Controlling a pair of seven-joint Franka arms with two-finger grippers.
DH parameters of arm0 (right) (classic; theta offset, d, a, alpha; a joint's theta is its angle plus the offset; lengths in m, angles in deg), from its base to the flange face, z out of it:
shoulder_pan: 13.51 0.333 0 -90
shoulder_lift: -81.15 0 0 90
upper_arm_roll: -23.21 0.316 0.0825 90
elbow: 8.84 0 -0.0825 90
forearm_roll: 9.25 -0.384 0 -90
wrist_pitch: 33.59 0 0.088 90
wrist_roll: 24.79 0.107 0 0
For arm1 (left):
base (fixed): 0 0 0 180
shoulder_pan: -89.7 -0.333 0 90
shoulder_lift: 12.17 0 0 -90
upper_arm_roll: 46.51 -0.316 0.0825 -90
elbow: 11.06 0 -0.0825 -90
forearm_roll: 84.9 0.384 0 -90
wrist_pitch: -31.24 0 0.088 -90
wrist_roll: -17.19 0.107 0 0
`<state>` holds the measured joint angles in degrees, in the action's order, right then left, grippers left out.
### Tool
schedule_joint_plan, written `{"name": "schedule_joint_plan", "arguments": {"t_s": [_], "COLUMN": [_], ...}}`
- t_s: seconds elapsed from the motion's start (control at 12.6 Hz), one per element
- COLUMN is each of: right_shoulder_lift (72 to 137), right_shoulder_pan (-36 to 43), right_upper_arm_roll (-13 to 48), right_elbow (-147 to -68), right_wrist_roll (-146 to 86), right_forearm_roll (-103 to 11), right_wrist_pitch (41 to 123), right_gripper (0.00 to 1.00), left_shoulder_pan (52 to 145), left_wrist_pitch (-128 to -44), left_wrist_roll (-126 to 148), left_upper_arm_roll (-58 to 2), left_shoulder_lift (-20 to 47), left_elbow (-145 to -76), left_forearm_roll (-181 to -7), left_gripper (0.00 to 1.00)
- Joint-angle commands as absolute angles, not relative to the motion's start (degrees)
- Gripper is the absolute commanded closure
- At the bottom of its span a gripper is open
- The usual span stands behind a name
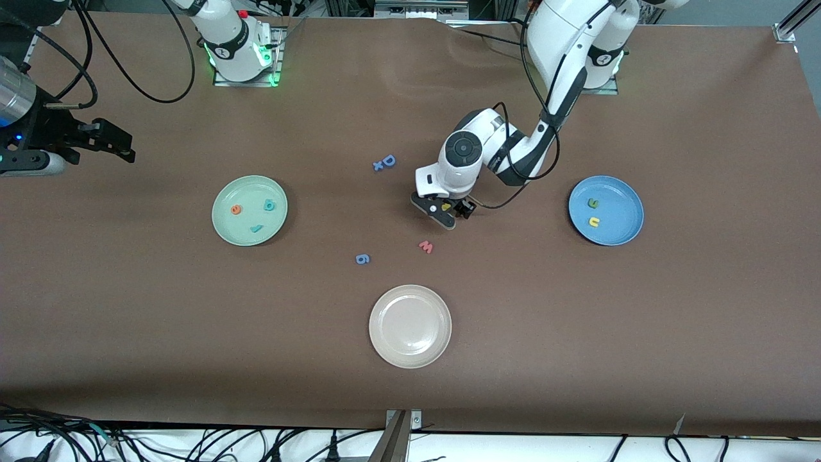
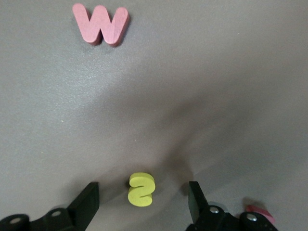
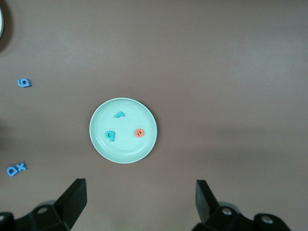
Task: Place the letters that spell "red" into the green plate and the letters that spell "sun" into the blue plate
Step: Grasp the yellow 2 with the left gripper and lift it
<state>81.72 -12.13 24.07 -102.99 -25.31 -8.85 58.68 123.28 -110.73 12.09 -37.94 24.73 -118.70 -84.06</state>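
The yellow "s" (image 2: pixel 141 189) lay on the table at twelve o'clock from the pink "w" (image 2: pixel 101 24), between the left gripper's (image 2: pixel 143 204) apart fingers, which should squeeze it gently at its middle, while the right gripper (image 3: pixel 139 202) waited, fingers apart, well to the side of the green plate (image 3: pixel 98 139).

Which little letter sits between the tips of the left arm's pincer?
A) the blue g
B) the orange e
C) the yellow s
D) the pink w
C: in the left wrist view the yellow s lies on the table between the two tips of the left pincer, with a gap on each side, while the pink w lies well clear of them.
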Motion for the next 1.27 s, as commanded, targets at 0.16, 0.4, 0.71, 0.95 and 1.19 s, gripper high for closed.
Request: {"name": "schedule_joint_plan", "arguments": {"t_s": [0.16,0.4,0.71,0.95,1.19], "right_shoulder_lift": [81.9,80.2,77.5,77.8,79.2], "right_shoulder_pan": [-16.4,-16.4,-15.2,-14.7,-14.7], "right_upper_arm_roll": [29.0,27.3,26.0,25.3,25.3], "right_elbow": [-101.6,-103.4,-106.4,-106.3,-106.0], "right_wrist_roll": [-25.8,-25.9,-25.9,-25.9,-25.9], "right_forearm_roll": [-7.8,-8.3,-8.2,-8.0,-8.0], "right_wrist_pitch": [56.7,57.3,59.0,58.9,59.1], "right_gripper": [0.0,0.0,0.0,0.0,0.0], "left_shoulder_pan": [124.1,124.2,124.1,123.8,120.9], "left_wrist_pitch": [-113.0,-113.0,-113.0,-112.9,-111.5], "left_wrist_roll": [13.1,13.2,13.2,15.1,20.7], "left_upper_arm_roll": [-38.5,-38.7,-39.0,-40.2,-42.4], "left_shoulder_lift": [25.4,25.4,25.4,25.1,22.8], "left_elbow": [-119.2,-119.2,-119.2,-119.2,-119.3], "left_forearm_roll": [-83.6,-83.6,-83.6,-83.7,-87.4], "left_gripper": [0.31,0.52,0.85,0.93,0.94]}}
